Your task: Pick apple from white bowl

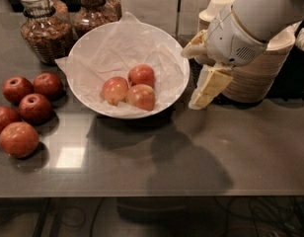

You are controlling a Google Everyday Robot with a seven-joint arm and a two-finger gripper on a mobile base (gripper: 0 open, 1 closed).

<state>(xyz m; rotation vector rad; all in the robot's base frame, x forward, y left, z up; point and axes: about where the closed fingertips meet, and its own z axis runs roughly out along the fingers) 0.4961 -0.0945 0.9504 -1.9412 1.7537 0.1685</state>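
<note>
The white bowl [88, 48], wide and lined with crinkled white paper, stands at the middle back of the dark table. Three apples lie in it. The palest one, the apple [115, 90] with a pink blush over yellow skin, is on the left. A redder apple [141, 75] and another apple [141, 97] touch it on the right. My gripper [189, 80] hangs just outside the bowl's right rim, open and empty. Its cream fingers [209, 86] point down and left, to the right of the apples and well above the table.
Several dark red apples [34, 107] lie on the table to the left of the bowl. Two glass jars [44, 27] stand behind it. A stack of cream paper bowls [260, 73] stands at the right, partly behind my arm. The table's front edge [152, 194] runs along the bottom.
</note>
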